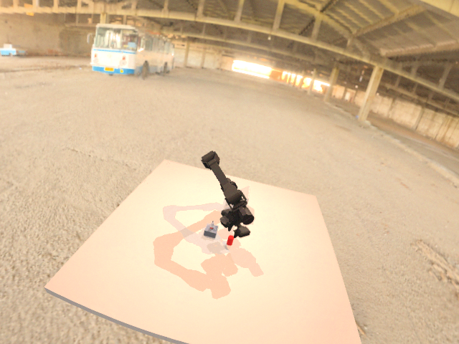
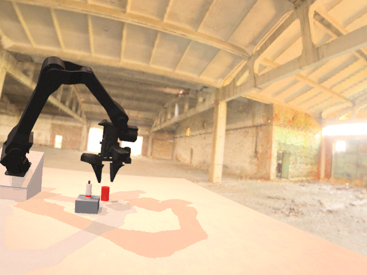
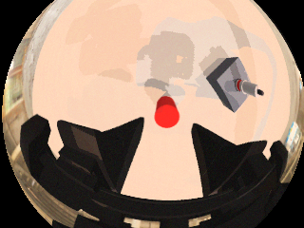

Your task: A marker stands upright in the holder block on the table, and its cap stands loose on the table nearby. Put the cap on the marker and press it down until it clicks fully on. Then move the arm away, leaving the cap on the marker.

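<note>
The red cap (image 1: 230, 240) (image 2: 105, 193) (image 3: 167, 116) stands upright on the table. The marker (image 1: 211, 225) (image 2: 88, 189) (image 3: 249, 88) stands uncapped, its dark tip up, in the grey holder block (image 1: 210, 233) (image 2: 86, 206) (image 3: 222, 76), a short way from the cap. My gripper (image 2: 105, 181) points down with its fingers apart and nothing between them. Its fingertips are a little above the cap's top in the exterior view. In the wrist view the cap shows in the gap between the tips. In the top view the arm partly hides the fingers.
The pale table (image 1: 296, 296) (image 2: 266, 236) carries the arm's shadows. The arm's base sits on a slanted pedestal (image 2: 34, 186) at the left of the exterior view. The holder block with the upright marker is the close obstacle, to the right of the cap in the wrist view.
</note>
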### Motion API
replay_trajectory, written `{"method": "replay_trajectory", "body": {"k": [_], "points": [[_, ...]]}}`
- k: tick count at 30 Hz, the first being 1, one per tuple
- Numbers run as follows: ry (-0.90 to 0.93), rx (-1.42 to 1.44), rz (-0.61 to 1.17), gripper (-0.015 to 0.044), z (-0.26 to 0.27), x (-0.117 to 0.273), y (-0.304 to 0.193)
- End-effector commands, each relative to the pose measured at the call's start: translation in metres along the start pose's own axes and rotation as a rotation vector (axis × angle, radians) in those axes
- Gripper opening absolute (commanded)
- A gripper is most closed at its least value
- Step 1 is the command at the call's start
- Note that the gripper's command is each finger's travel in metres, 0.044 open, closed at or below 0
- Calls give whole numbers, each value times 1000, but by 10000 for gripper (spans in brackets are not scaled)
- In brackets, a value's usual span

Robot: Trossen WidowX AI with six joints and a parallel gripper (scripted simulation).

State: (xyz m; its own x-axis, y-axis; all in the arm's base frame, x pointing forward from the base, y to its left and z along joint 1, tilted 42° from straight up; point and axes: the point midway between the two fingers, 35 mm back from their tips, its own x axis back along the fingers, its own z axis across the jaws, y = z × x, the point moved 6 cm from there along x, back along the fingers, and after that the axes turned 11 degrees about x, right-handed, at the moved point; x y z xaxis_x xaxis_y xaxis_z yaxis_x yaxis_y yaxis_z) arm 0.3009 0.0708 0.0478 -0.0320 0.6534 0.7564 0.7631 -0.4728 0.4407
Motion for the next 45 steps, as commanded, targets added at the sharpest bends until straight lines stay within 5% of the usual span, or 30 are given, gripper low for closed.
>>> {"method": "replay_trajectory", "body": {"k": [1,33,37,45], "points": [[-1,4,-5,249,0,-6,0],[-3,4,-7,249,1,-54,0],[-3,4,-7,144,1,-54,0],[-3,4,-7,90,1,-54,0]]}}
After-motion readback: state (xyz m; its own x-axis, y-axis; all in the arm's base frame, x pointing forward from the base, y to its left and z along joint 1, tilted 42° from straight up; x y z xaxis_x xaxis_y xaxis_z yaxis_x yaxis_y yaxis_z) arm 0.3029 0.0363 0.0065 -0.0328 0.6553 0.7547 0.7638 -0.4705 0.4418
